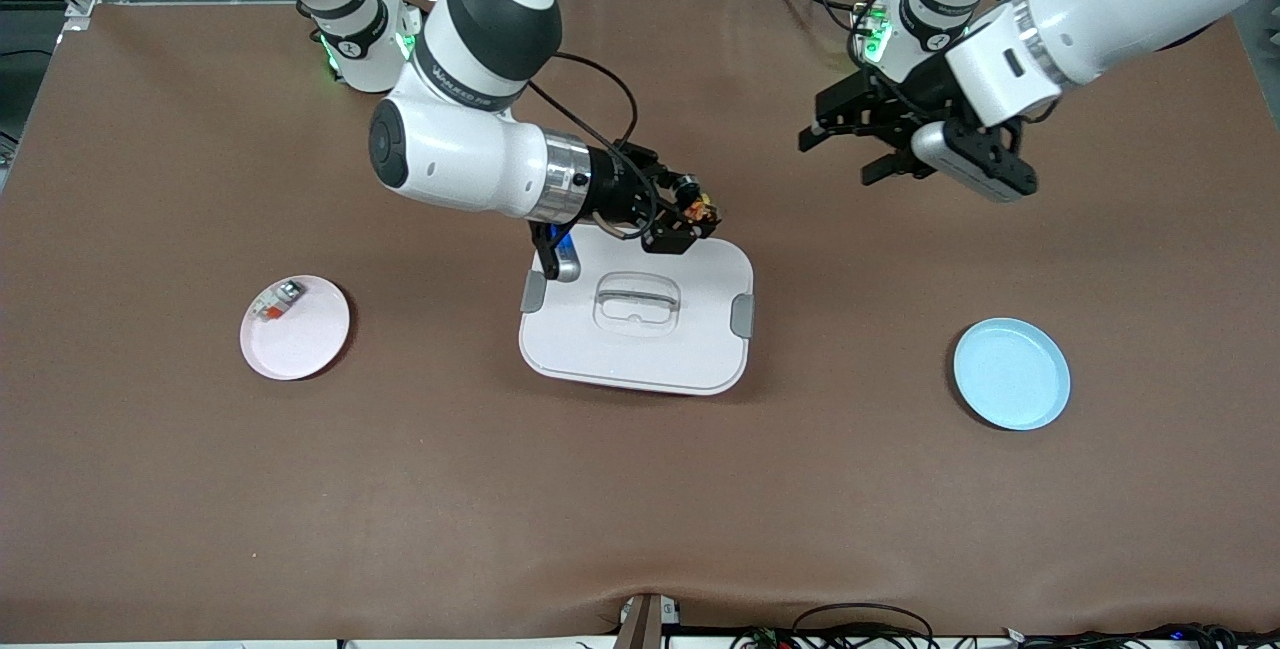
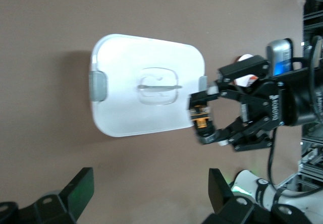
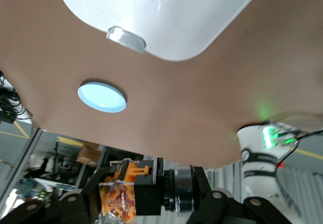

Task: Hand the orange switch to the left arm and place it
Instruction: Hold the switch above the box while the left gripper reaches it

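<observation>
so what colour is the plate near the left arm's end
Light blue; the plate shows best in the front view.

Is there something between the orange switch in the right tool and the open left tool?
Nothing visible. The right tool holds the orange switch over the box edge farthest from the front camera; the left tool hangs open over bare table, only air between them.

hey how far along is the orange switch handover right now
Done: the right gripper is shut on the orange switch and has it in the air over the box edge nearest the robots. In hand: presenting it toward the left gripper, which is open over the table, apart from it. Left: the handover, then presumably setting it on the blue plate.
</observation>
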{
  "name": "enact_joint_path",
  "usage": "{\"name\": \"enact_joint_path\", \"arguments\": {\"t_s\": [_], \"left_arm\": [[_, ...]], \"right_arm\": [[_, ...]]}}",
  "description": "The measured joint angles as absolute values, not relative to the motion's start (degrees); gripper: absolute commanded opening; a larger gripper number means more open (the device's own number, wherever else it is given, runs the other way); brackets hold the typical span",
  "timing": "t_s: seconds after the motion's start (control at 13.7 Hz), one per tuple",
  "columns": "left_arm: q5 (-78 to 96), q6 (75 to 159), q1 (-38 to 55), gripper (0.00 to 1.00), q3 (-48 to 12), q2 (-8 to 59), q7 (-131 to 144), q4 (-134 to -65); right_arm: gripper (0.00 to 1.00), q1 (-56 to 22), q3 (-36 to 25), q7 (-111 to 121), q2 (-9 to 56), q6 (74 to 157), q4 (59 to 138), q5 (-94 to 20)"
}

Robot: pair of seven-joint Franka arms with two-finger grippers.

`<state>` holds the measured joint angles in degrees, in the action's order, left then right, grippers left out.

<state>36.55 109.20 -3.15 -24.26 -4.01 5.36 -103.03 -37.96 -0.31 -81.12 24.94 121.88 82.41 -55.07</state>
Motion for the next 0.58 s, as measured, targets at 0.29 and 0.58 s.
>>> {"name": "enact_joint_path", "arguments": {"t_s": [0.29,0.58], "left_arm": [[40.35,115.06,-3.09,1.0,-27.55,-3.72,5.37,-106.94],[42.23,119.02,-3.11,0.86,-29.95,-1.77,5.39,-107.19]], "right_arm": [[0.11,-38.05,-0.59,-81.82,25.24,122.58,82.19,-58.32],[0.11,-38.06,-0.62,-81.88,25.68,122.69,81.96,-58.65]]}}
